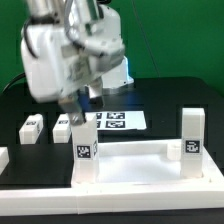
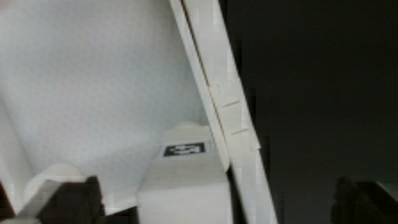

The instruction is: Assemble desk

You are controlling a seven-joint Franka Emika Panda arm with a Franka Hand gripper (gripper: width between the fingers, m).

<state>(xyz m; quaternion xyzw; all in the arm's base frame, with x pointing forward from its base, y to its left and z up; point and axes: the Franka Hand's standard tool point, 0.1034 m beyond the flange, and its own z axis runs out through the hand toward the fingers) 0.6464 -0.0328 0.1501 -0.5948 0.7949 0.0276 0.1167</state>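
The white desk tabletop (image 1: 135, 168) lies at the front of the black table with two white tagged legs standing upright in it, one at the exterior view's left (image 1: 85, 148) and one at its right (image 1: 192, 135). My gripper (image 1: 78, 112) hangs just above the top of the left leg. In the wrist view my gripper (image 2: 217, 205) is open, its dark fingers (image 2: 71, 200) wide apart on either side of a white tagged leg (image 2: 182, 170). The tabletop's surface (image 2: 89, 90) and raised rim (image 2: 222, 90) fill the left part of that view.
Two loose white legs (image 1: 32, 128) (image 1: 62, 127) lie at the exterior view's left and another white part (image 1: 3, 158) sits at the left edge. The marker board (image 1: 118, 120) lies behind the tabletop. A white border strip (image 1: 40, 184) runs along the front.
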